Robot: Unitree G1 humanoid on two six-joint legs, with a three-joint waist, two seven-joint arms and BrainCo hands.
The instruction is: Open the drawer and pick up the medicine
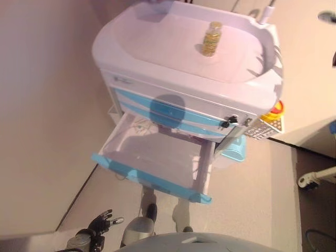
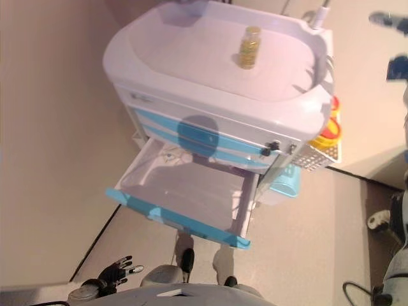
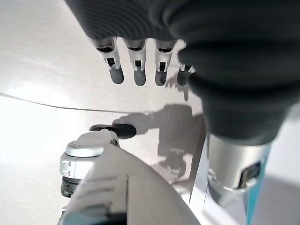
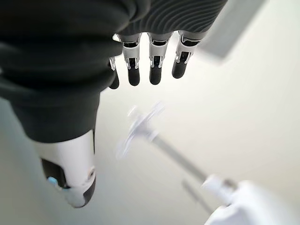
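A small amber medicine bottle (image 1: 212, 38) stands upright on the white top of a medical cart (image 1: 157, 47). The cart's lower drawer (image 1: 152, 155) is pulled out, with a blue front (image 1: 149, 181) and a pale inside in which nothing shows. My left hand (image 1: 102, 221) hangs low at the lower left, well short of the drawer, with its fingers (image 3: 139, 70) straight and empty. My right hand (image 4: 154, 70) shows in the right wrist view, with straight fingers holding nothing, over pale floor.
A wire basket (image 1: 262, 128) with a yellow and red container (image 1: 274, 111) hangs on the cart's right side, above a light blue bin (image 1: 234, 149). A wall runs along the left. A white stand foot (image 1: 315, 178) lies on the floor at the right.
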